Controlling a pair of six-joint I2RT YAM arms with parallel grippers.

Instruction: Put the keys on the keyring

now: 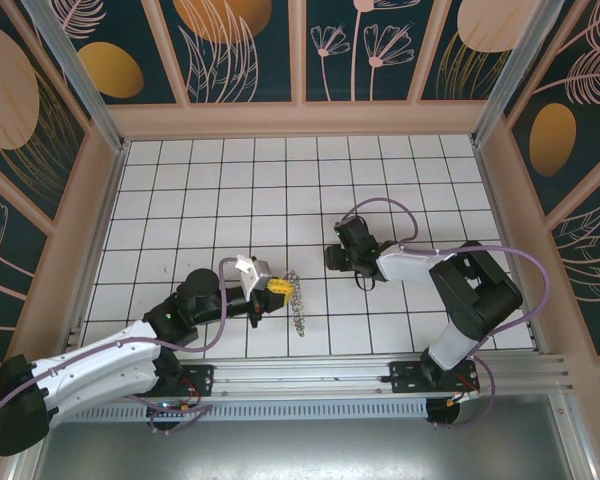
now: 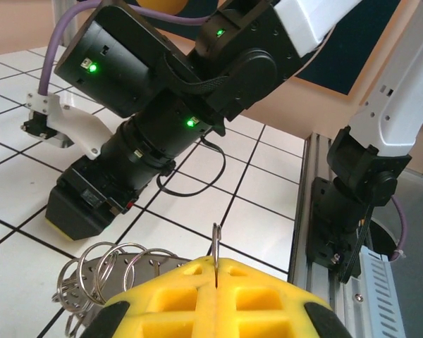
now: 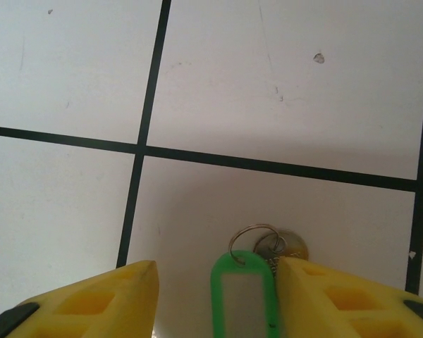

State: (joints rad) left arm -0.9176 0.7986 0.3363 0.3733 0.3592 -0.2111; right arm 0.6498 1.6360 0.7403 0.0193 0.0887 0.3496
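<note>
My left gripper (image 2: 216, 260) is shut on the keyring (image 2: 216, 241), a thin metal loop that stands edge-on out of the yellow pads. Several linked metal rings (image 2: 106, 271) lie beside it on a grey plate. From above, the left gripper (image 1: 269, 287) sits mid-table with the ring chain (image 1: 298, 306) trailing toward the near edge. My right gripper (image 3: 217, 266) is low over the tile, open. Between its fingers lies a green tag (image 3: 243, 299) with a small split ring (image 3: 248, 236) and a round-headed metal key (image 3: 294, 247). The right fingertip (image 3: 296, 271) touches the key; the left finger stands apart.
The right arm's black wrist and purple cable (image 2: 155, 134) hang close in front of the left gripper. An aluminium rail (image 1: 310, 375) runs along the near edge. Patterned walls (image 1: 300, 60) enclose the white tiled floor (image 1: 230, 180).
</note>
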